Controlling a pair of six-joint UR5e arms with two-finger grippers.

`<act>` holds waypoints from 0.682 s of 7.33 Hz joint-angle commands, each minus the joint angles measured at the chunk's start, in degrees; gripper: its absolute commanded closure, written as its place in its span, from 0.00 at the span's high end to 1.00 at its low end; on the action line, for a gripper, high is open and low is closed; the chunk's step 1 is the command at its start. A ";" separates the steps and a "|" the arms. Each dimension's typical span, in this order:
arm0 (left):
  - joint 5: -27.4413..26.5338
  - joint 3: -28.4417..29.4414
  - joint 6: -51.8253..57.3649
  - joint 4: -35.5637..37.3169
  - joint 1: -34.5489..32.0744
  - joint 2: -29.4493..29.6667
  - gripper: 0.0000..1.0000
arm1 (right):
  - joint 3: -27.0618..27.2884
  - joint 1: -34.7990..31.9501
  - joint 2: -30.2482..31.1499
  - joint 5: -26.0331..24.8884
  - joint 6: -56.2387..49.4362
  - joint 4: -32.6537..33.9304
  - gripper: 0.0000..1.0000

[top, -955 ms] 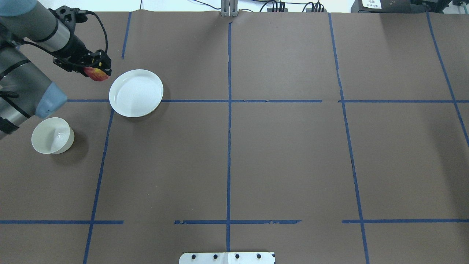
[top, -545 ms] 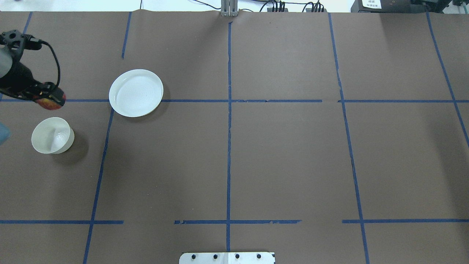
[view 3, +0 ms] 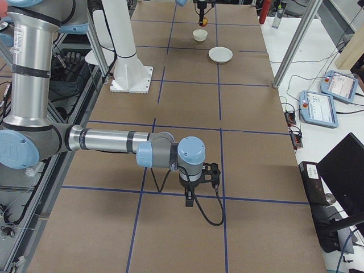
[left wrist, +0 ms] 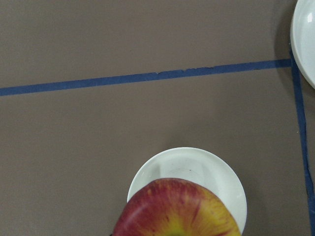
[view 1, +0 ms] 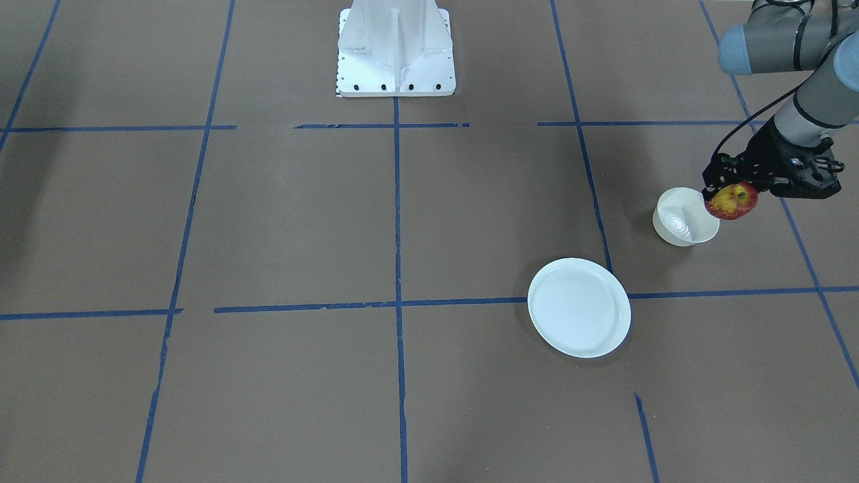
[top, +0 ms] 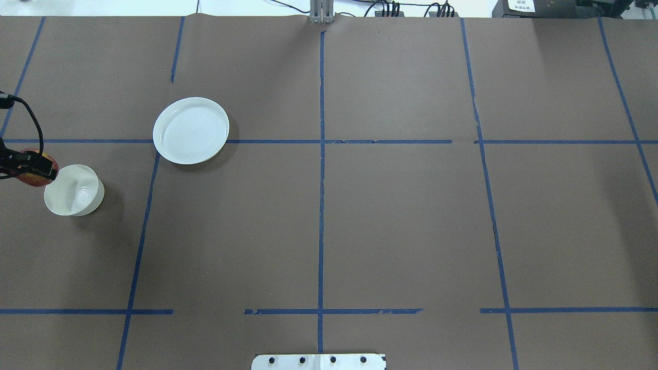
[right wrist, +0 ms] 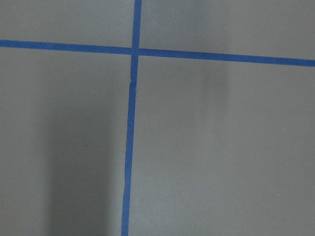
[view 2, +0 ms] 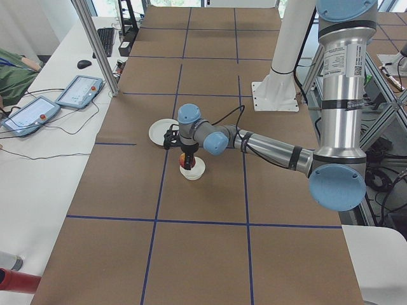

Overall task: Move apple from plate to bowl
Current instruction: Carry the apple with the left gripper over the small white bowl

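Observation:
My left gripper [view 1: 730, 190] is shut on the small red apple [view 1: 733, 202] with its yellow patch and holds it in the air. The apple hangs by the outer rim of the small cream bowl [view 1: 681, 225], partly over it in the left wrist view [left wrist: 177, 209]. The bowl [top: 73, 190] stands empty at the table's left edge. The wide white plate [top: 190, 130] lies empty, farther in from the bowl. My right gripper [view 3: 190, 196] shows only in the exterior right view, pointing down over bare table far from these things; I cannot tell if it is open.
Brown paper with blue tape lines [top: 321, 154] covers the table. The robot's white base [view 1: 396, 50] stands at the middle of the table's near edge. The bowl [left wrist: 197, 164] and the plate's edge [left wrist: 305, 39] show in the left wrist view.
My left gripper has carried the apple from beside the plate leftward and toward the robot, to the bowl's outer rim. Plate and bowl have not moved.

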State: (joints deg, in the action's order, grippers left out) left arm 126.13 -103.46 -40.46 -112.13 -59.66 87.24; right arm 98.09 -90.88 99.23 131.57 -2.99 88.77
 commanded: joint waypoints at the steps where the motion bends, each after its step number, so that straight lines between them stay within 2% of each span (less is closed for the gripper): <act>1: -0.27 3.00 -6.19 -6.43 2.34 -0.23 0.09 | 0.00 0.00 0.00 0.00 0.00 0.00 1.00; 5: -2.63 4.83 -11.21 -6.53 6.13 1.87 0.10 | 0.00 0.00 0.00 0.00 0.00 0.09 1.00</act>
State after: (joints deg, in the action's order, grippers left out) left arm 124.41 -99.77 -50.35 -118.61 -54.44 88.07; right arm 98.09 -90.88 99.23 131.57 -2.99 88.79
